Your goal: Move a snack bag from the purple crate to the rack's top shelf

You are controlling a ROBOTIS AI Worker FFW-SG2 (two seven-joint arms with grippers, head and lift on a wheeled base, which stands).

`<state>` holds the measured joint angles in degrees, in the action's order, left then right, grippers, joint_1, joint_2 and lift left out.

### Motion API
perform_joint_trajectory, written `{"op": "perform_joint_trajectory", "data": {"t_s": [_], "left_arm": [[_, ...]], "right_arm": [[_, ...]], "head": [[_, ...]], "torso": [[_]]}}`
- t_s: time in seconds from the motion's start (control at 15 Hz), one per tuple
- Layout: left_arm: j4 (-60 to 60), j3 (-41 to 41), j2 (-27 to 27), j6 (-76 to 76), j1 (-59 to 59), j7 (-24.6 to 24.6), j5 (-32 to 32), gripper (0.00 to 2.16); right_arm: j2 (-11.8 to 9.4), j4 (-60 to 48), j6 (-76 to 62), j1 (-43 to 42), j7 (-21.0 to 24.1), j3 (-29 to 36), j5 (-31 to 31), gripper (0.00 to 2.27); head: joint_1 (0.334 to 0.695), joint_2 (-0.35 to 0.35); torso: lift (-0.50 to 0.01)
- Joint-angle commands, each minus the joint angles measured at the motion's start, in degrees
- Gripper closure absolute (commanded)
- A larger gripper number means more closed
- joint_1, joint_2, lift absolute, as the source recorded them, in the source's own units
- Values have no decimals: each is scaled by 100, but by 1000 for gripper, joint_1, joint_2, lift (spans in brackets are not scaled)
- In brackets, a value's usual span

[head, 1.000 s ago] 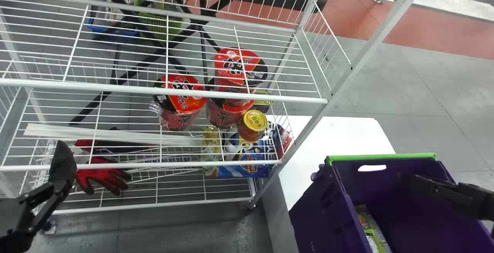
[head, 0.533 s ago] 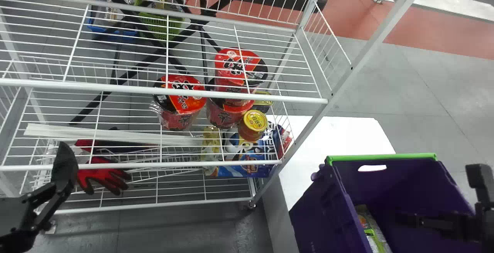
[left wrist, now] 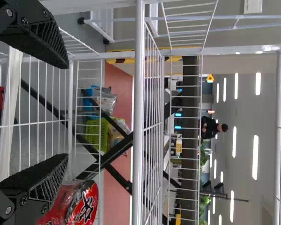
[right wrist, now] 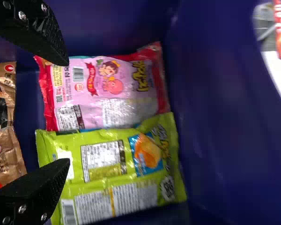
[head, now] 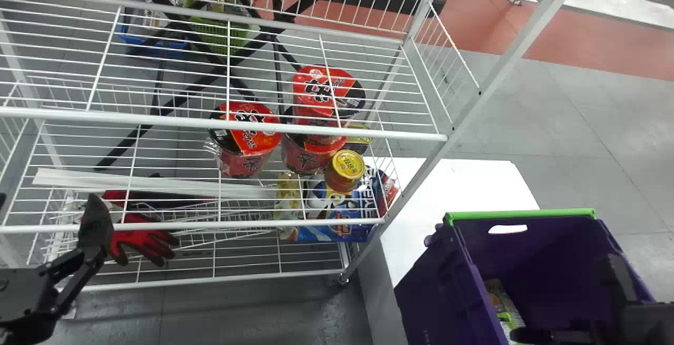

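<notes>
The purple crate [head: 537,245] has my right gripper [head: 571,305] low over its inside. In the right wrist view this gripper [right wrist: 65,112] stands open above a pink snack bag [right wrist: 114,91] and a green snack bag [right wrist: 103,161], holding neither. The two bags lie side by side on the crate's bottom. One of them, a green-edged snack bag [head: 503,303], also shows in the head view. The rack's upper wire shelf [head: 221,125] stands left of the crate. My left gripper [head: 95,224] is parked at the rack's front left; in its wrist view the gripper [left wrist: 68,110] is open, nothing between its fingers.
Brown snack packs [right wrist: 4,154] lie beside the bags. Red noodle cups [head: 247,134], a yellow-lidded can [head: 345,168], a blue package [head: 337,224] and red gloves [head: 142,239] are on the rack below the upper shelf. The rack's right post [head: 405,192] rises between shelves and crate.
My right gripper has moved down in the head view, farther over the crate's near part, and turned. The left gripper has shifted slightly to the right.
</notes>
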<state>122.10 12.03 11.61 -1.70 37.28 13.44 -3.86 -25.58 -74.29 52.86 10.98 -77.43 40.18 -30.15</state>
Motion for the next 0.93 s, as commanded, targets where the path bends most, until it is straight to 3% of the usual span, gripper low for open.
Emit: {"op": "perform_joint_trajectory", "data": {"t_s": [0.0,0.47,0.6,0.87], "left_arm": [[24,28,17,16,25,18,17,161],[60,28,43,16,95,44,34,161],[51,19,43,16,86,44,43,161],[42,28,43,-2,104,53,61,161]], "right_arm": [[-8,407,-368,-149,35,-151,70,60],[-105,996,-561,-465,-89,-748,97,46],[-219,1224,-473,-694,-89,-1047,-79,36],[-219,1198,107,-896,-89,-1363,-484,29]], "head": [[695,-350],[695,-350],[695,-350],[695,-350]], "torso": [[-448],[-448],[-448],[-448]]}}
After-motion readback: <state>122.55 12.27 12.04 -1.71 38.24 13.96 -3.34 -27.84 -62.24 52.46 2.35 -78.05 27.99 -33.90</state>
